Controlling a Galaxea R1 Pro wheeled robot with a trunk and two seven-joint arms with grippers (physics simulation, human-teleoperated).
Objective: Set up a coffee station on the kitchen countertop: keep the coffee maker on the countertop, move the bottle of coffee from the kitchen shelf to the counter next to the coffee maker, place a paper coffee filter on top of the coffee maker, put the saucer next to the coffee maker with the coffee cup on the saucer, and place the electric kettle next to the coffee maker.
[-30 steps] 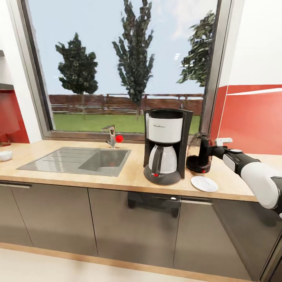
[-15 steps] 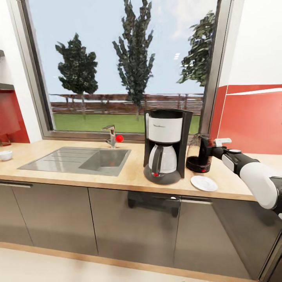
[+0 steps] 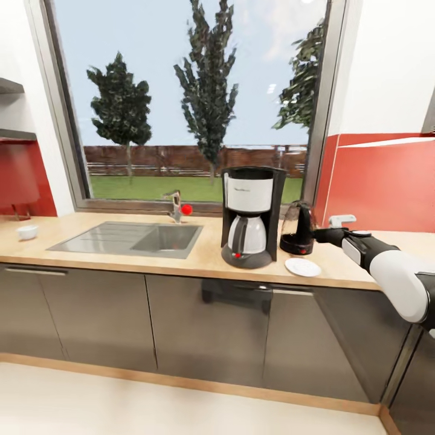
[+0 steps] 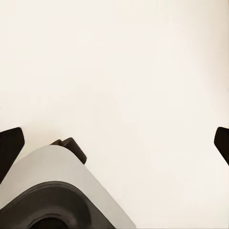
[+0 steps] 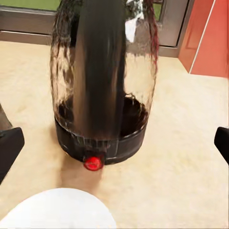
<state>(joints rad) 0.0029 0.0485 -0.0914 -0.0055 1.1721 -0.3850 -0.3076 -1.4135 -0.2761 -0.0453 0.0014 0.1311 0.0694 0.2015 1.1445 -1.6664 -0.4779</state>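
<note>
Here, electric kettle (image 5: 104, 90) — before open right gripper (image 5: 114, 143)

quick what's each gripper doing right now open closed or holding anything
Left gripper: open, holding nothing.
Right gripper: open, empty, facing the electric kettle on the countertop.

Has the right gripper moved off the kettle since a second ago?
Yes. The right gripper has backed away from the electric kettle, rightward, farther from the coffee maker.
</note>
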